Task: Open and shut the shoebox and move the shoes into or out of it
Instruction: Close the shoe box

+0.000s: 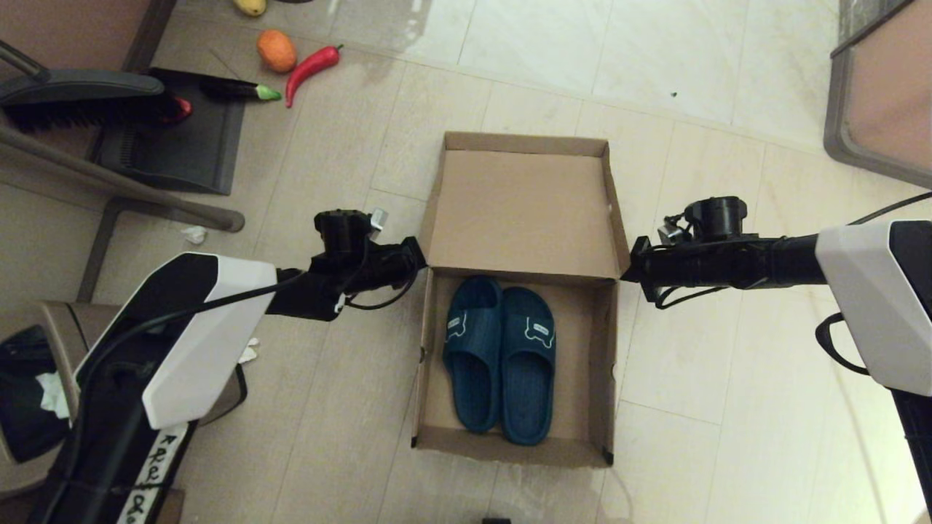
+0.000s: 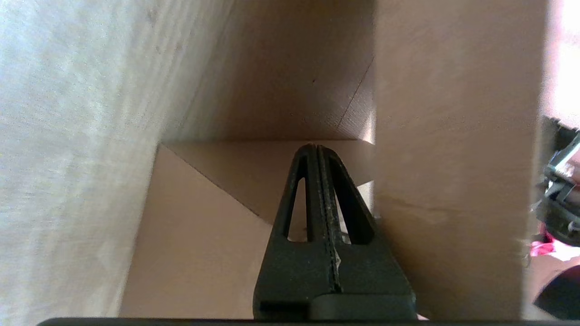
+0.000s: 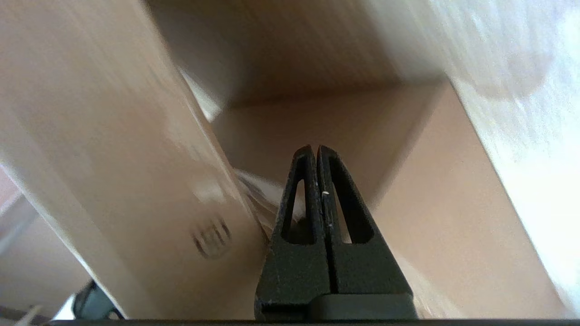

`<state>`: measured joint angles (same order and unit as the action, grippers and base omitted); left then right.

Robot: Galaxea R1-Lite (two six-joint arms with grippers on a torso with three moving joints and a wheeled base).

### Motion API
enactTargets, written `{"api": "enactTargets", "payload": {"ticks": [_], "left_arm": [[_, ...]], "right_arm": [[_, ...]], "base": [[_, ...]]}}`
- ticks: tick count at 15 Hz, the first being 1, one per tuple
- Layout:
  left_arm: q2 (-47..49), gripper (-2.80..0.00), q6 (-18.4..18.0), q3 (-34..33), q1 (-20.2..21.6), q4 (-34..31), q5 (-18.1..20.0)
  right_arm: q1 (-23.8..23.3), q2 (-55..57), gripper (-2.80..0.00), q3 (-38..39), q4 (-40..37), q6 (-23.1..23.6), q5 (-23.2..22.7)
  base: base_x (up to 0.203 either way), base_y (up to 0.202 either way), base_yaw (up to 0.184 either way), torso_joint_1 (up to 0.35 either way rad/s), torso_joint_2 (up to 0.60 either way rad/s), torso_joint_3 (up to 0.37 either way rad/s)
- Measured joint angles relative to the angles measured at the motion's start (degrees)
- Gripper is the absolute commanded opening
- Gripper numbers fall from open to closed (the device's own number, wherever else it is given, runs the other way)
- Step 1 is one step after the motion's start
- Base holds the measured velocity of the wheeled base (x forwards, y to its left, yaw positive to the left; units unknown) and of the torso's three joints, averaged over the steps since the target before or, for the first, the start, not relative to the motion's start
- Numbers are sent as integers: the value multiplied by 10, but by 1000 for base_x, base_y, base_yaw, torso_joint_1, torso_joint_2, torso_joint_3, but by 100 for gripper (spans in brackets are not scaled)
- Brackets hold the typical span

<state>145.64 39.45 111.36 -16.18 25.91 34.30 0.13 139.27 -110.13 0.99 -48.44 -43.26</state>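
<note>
1. The shoebox [image 1: 520,218] lies open on the tiled floor [image 1: 692,73], lid raised at the far side.
2. The shoes [image 1: 501,356] sit side by side inside it.
3. The left gripper [image 1: 415,258] is at the box's left hinge corner, the right gripper [image 1: 630,266] at the right; both have fingers pressed together, holding nothing.
4. A red chilli [image 1: 312,69], an orange fruit [image 1: 277,49] and a dustpan [image 1: 182,131] lie well apart, far left.

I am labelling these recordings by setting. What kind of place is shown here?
Probably an indoor room at home: a tiled floor, an open shoebox holding slippers, and a dustpan beside toy vegetables.
</note>
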Motion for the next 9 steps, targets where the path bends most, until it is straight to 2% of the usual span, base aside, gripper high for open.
{"api": "enactTargets", "payload": {"ticks": [3,5,9], "left_arm": [[-2,-280,16,-12,-6,2,-18],[-11,-280,19,-33,-6,1,-28],[-39,-280,20,-117,-5,16,-38]], "right_arm": [[4,-13,-280,19,-47,43,4],[5,-22,-280,37,-51,47,7],[3,-21,-280,35,-44,45,44]], "base": [[0,0,0,0,0,0],[0,0,0,0,0,0],[0,0,0,0,0,0]]}}
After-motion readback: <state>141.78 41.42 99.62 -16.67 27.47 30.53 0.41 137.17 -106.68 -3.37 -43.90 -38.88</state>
